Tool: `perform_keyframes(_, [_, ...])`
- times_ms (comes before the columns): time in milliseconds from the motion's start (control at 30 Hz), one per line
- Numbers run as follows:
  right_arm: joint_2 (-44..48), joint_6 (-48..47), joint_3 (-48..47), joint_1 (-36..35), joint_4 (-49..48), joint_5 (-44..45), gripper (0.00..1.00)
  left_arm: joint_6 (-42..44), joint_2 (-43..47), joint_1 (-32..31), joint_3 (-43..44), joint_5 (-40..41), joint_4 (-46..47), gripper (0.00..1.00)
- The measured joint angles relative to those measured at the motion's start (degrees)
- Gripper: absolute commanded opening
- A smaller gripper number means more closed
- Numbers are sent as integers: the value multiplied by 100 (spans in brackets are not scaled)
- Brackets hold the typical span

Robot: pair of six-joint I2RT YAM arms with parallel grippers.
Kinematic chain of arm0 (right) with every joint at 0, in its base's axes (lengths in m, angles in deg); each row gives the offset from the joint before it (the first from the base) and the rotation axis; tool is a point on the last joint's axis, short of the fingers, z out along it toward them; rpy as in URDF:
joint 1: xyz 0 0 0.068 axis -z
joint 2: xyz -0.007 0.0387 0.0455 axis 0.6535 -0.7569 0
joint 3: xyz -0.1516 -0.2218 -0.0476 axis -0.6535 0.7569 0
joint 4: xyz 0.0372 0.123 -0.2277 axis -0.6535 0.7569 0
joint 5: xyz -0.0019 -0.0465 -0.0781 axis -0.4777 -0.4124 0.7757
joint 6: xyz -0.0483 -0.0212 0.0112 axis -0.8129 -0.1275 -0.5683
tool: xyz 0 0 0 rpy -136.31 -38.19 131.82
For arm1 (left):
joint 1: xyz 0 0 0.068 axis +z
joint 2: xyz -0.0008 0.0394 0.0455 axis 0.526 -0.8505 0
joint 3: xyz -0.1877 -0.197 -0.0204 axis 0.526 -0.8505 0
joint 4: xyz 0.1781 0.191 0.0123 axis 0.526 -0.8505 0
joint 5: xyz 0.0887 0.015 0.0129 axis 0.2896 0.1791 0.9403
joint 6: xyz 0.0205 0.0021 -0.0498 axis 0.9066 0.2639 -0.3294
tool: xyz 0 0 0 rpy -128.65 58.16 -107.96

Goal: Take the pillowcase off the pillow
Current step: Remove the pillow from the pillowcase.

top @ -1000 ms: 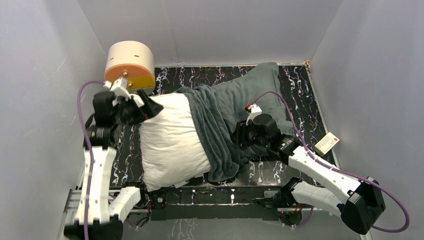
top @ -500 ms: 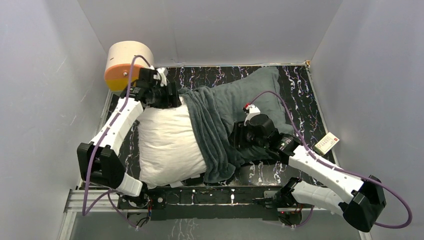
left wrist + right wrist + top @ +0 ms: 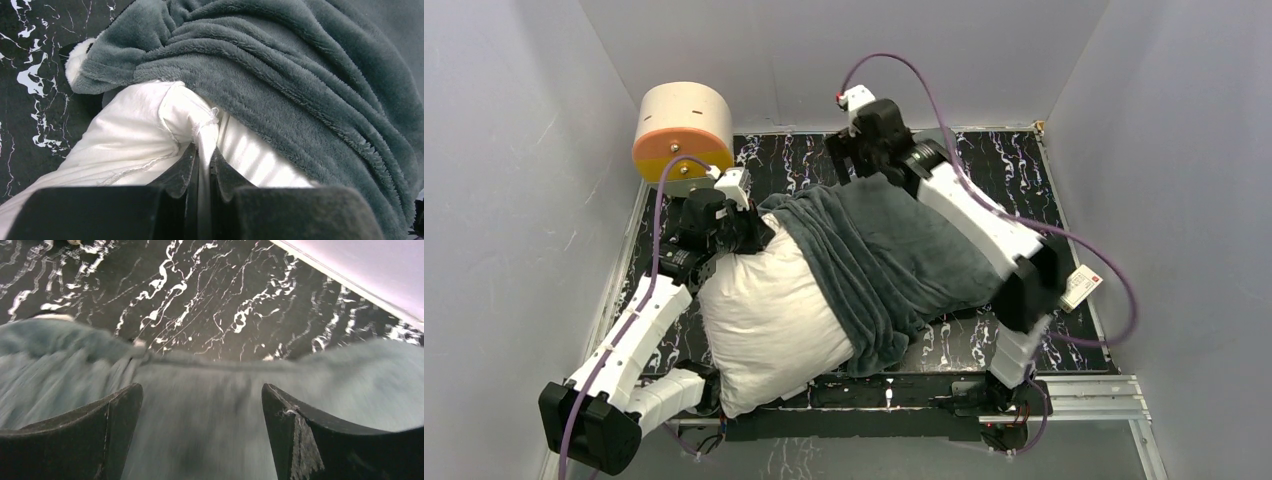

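Far left, I see a cream-and-orange cylinder [image 3: 683, 128] just behind my left claw [image 3: 202, 157], which pinches the white pillow [image 3: 769, 305] by its far corner. The pillow lies diagonally on the table [image 3: 1044, 190], bare end near-left, with the grey pillowcase [image 3: 894, 255] bunched over its right half. My right claw [image 3: 197, 392] gapes wide over the pillowcase's far edge. A small box [image 3: 1079, 285] sits far right.

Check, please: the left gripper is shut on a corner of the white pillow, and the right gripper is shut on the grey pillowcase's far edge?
One mistake: the right gripper is open, jaws spread over the far edge of the pillowcase, as the right wrist view shows. The left gripper is shut on a corner of the pillow.
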Motion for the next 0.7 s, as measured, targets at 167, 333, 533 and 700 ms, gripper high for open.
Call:
perform_keyframes(167, [-1644,-243,-855,457,758,-592,45,15,120,-7,-7,-44,-20,0])
perform_keyframes(333, [-1499,-157,-400,632,765,-511,3,11,197,-63,-28,-146,-92,0])
perform_keyframes(533, [-977,127,-184,1333,789,-372,0,-33,330,-107,-90,-190,-85,0])
perform_keyframes(700, [-857,367,-177,1718,1043,-494,8,-87,457,-157,-116,-190,-59,0])
